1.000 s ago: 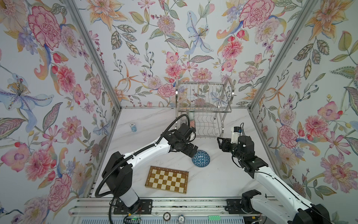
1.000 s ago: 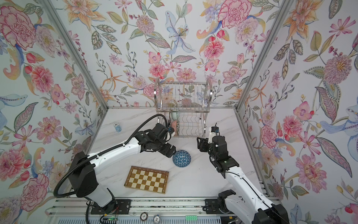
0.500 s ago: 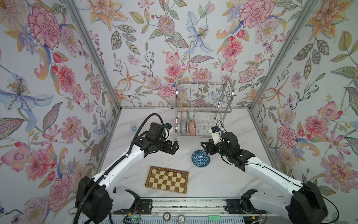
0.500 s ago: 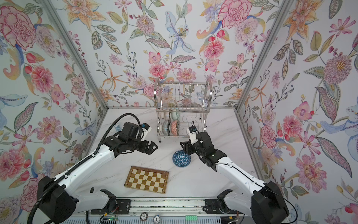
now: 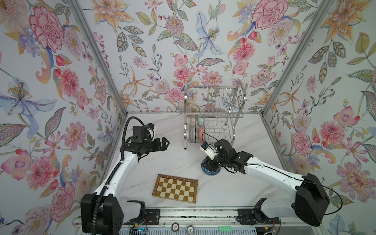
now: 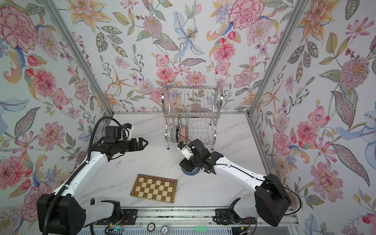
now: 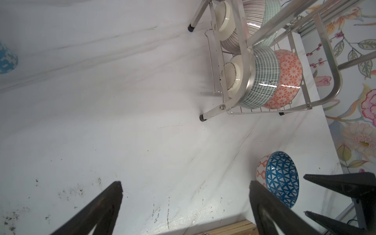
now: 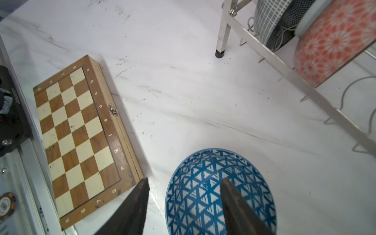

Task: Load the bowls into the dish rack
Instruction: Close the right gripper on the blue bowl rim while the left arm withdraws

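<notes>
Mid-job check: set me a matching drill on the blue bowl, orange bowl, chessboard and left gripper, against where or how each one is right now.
Things:
1. blue bowl
2. orange bowl
3. chessboard
4. left gripper

States:
A. open and empty, above the table
B. on edge in the dish rack, lower tier
C. upright on the table, right gripper open above it
D. lying flat on the table, untouched

Pairs: 1-C; 2-B; 3-D; 4-A
</notes>
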You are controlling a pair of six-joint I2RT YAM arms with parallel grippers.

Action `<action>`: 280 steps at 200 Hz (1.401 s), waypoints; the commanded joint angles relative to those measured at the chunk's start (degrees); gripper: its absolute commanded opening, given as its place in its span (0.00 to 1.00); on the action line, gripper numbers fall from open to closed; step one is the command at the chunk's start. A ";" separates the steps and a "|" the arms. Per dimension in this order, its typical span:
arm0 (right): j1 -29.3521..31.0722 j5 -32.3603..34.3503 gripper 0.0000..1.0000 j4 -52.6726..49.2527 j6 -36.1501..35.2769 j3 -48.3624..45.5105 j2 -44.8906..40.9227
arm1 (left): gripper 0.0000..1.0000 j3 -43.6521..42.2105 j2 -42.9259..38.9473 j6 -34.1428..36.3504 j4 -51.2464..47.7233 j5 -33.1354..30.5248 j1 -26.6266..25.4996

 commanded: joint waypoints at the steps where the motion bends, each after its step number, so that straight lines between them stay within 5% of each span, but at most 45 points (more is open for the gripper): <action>1: 2.01 4.51 0.55 -8.66 -4.53 1.67 0.27 | 0.99 2.50 0.10 -2.31 1.26 -1.08 0.98; 81: 7.65 10.24 0.46 -14.42 -8.31 1.85 -0.46 | 0.99 -2.65 0.88 -1.20 6.76 -4.22 3.25; 280: 16.50 26.24 0.33 -15.62 -8.96 6.23 12.90 | 0.99 -3.73 1.69 -0.58 5.70 -13.21 3.62</action>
